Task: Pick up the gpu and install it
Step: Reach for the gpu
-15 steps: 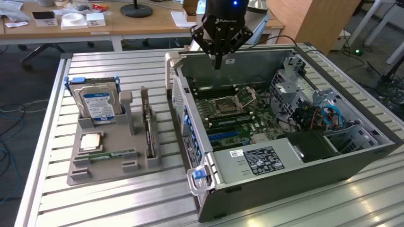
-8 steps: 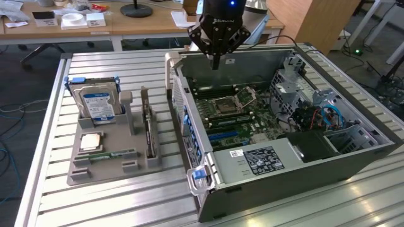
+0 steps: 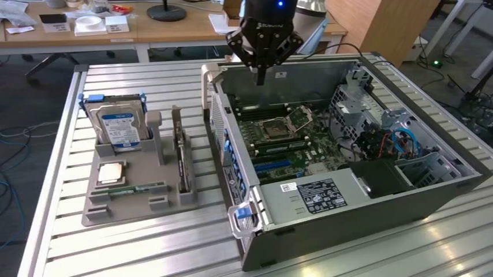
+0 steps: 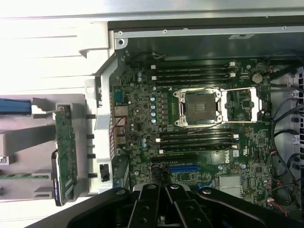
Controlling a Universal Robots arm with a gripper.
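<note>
1. The hand (image 3: pixel 260 76) hangs over the far end of the open computer case (image 3: pixel 347 231), above the motherboard (image 3: pixel 285 144), and carries nothing.
2. In the exterior view its fingers look drawn together to a single point. The wrist view seems to agree, though the tips there are dark against the board, so I would not swear to a hairline gap.
3. The gpu (image 3: pixel 182 153) is not yet picked up. It stands on its long edge in a slot of the grey holder (image 3: pixel 104 209), which sits on the slatted metal surface (image 3: pixel 138 248) just beside the case.
4. From the hand, the gpu lies toward the exterior view's left and nearer that camera. It is outside the case, with the case's side wall between the two.
5. The card's long axis runs from far to near in the exterior view, roughly parallel to that side wall. Its thin upper edge faces up, so I judge its thickness, not its length, is what lies open to a grasp from above.
6. The hard drive (image 3: pixel 119 126) stands in the same holder, further to the exterior view's left. The RAM stick (image 3: pixel 137 188) stands on its long edge near the holder's front, and both are apart from the card.
</note>
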